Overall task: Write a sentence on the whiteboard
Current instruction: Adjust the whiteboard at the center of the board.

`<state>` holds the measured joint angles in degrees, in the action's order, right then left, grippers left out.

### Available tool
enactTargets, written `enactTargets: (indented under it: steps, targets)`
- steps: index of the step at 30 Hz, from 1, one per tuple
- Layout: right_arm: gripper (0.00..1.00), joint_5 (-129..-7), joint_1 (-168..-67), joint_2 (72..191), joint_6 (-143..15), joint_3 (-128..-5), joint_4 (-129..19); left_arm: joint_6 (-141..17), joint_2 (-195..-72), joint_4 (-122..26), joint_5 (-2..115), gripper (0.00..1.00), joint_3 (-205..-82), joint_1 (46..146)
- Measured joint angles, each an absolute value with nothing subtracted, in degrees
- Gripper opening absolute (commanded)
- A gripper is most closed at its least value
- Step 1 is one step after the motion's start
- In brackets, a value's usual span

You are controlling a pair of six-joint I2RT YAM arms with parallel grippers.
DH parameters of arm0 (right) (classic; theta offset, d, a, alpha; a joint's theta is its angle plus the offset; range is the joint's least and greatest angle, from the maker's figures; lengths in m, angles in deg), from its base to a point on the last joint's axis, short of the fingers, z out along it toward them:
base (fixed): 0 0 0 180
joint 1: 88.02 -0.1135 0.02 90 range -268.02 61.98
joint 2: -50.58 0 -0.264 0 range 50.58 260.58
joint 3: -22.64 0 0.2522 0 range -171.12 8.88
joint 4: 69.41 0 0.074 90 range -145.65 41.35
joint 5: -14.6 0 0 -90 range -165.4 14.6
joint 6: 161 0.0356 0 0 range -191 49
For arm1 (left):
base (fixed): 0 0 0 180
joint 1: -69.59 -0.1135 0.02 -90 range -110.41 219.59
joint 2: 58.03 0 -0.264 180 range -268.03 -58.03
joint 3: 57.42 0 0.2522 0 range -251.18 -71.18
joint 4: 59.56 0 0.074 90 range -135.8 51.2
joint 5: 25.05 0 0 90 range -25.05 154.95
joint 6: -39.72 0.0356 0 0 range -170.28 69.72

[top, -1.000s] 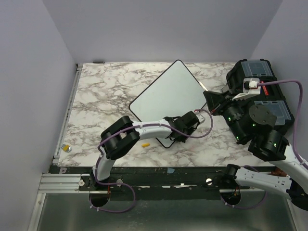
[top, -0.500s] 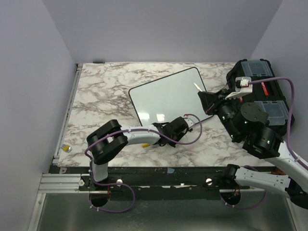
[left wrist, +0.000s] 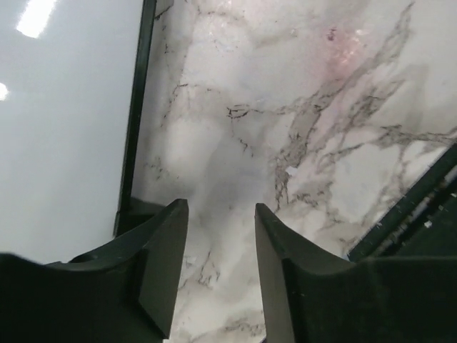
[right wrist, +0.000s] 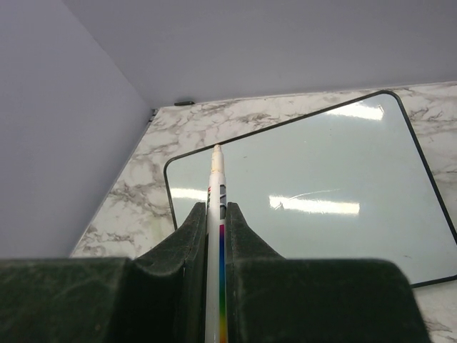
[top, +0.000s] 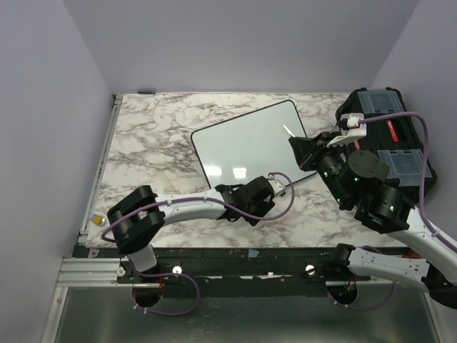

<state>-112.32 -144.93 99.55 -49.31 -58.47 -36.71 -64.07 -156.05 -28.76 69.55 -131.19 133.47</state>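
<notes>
Writing seems not yet begun: right gripper (right wrist: pixel 216 211) pinches a marker (right wrist: pixel 216 175), which must drop onto the whiteboard (right wrist: pixel 321 164) ahead; left gripper (left wrist: pixel 220 214) part-open, empty.

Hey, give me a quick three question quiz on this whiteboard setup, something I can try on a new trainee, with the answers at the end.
1. True or false: the right gripper is shut on a marker.
2. In the left wrist view, what shows in the gap of the left gripper? A) a marker B) the bare marble table C) a sponge
3. Fill in: in the top view, the black toolbox stands to the ____ of the whiteboard.
Key: 1 true; 2 B; 3 right.
</notes>
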Motion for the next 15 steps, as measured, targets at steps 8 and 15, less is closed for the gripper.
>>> enactTargets:
  steps: [8,15]
  targets:
    - [0.01,-112.2,-144.9,99.6,-49.6,-58.6,-35.8,-62.5,-139.9,-22.8,68.2,0.86,-131.8,132.5]
    - [0.01,-111.3,-144.9,98.5,-49.6,-58.6,-35.7,-62.1,-128.9,-21.1,63.1,0.87,-131.8,123.6]
